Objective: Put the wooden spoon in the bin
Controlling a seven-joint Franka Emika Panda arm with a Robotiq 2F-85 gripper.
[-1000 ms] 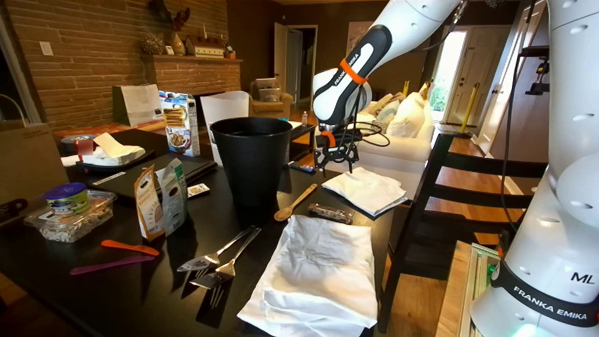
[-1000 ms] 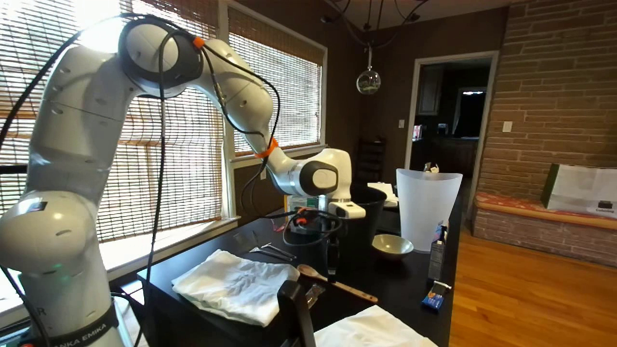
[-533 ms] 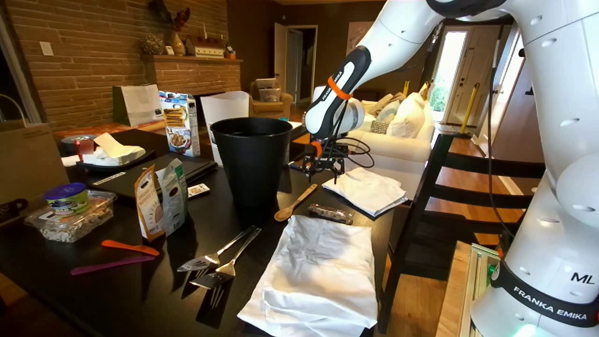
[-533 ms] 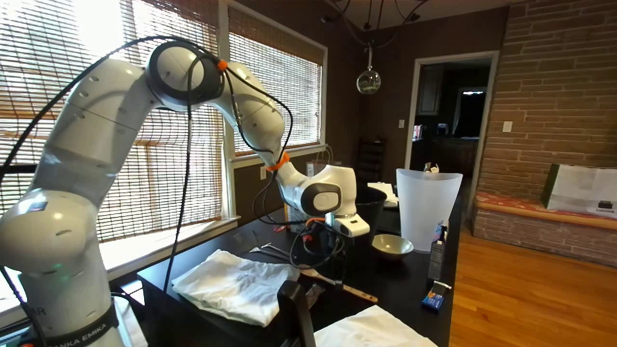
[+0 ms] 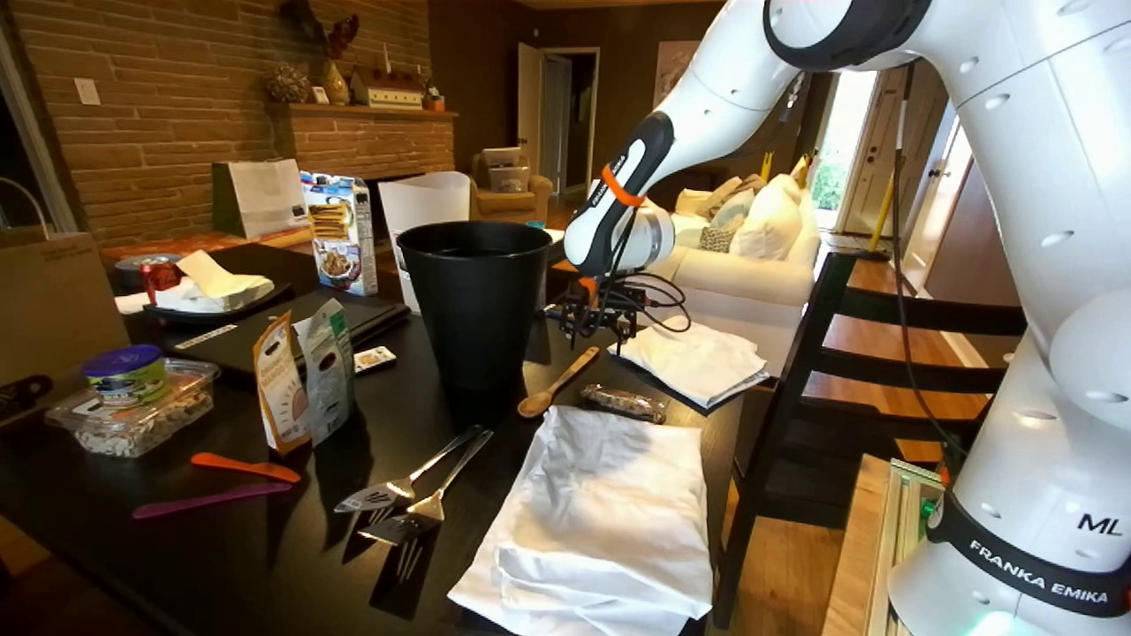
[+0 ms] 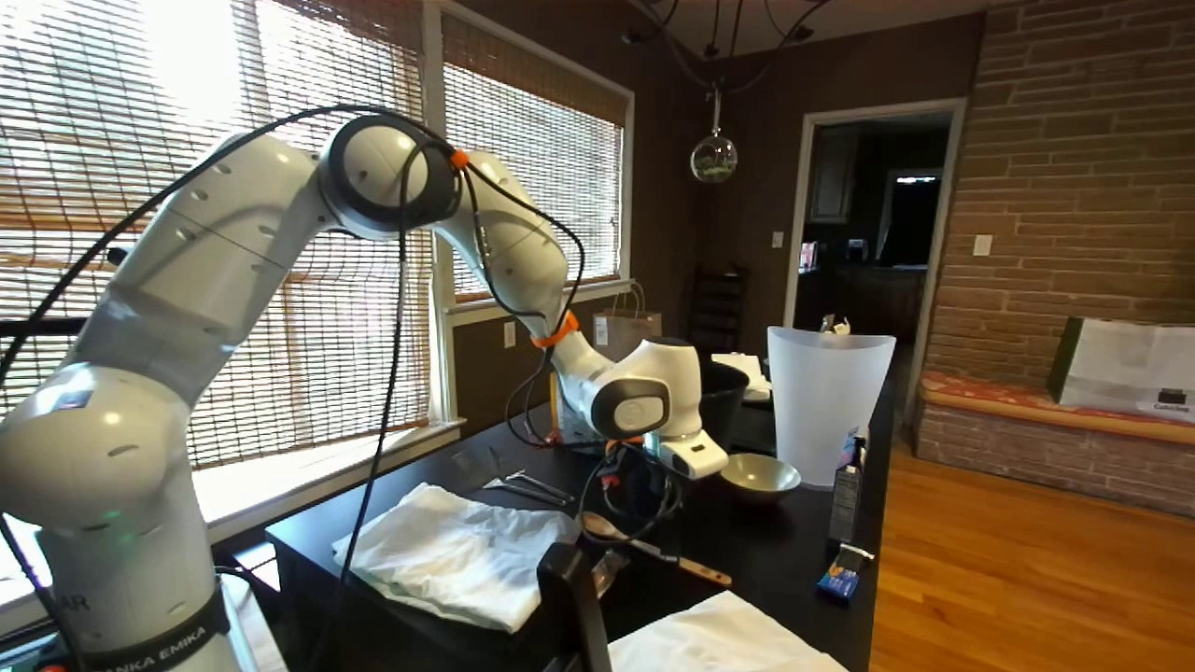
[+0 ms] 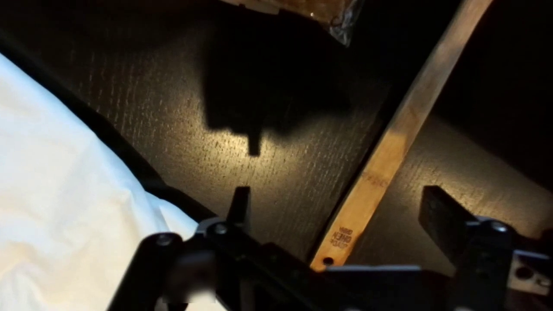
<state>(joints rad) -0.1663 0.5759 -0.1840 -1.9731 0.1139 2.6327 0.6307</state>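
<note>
The wooden spoon [image 5: 565, 374] lies on the dark table, close to the foot of the black bin [image 5: 473, 309]. It also shows in an exterior view [image 6: 707, 572], partly behind the gripper's cables. My gripper [image 5: 595, 344] is open and empty, above the handle end of the spoon. In the wrist view the spoon's handle [image 7: 376, 175] runs slantwise between the two open fingers [image 7: 337, 192], touching neither fingertip. Its handle end is partly covered by the gripper body, and its bowl is out of that view. The bin stands upright; the arm partly hides it in an exterior view [image 6: 728, 403].
A wrapped bar [image 5: 624, 403] lies beside the spoon. White folded cloths lie in front [image 5: 610, 503] and to the right [image 5: 694, 358]. Metal utensils [image 5: 424, 508] lie left of the front cloth. A bowl [image 6: 761, 473] and a translucent white container [image 6: 829, 401] stand near the bin.
My gripper has moved down and to the left in an exterior view, lower over the spoon's handle. The spoon and the bin have not moved.
</note>
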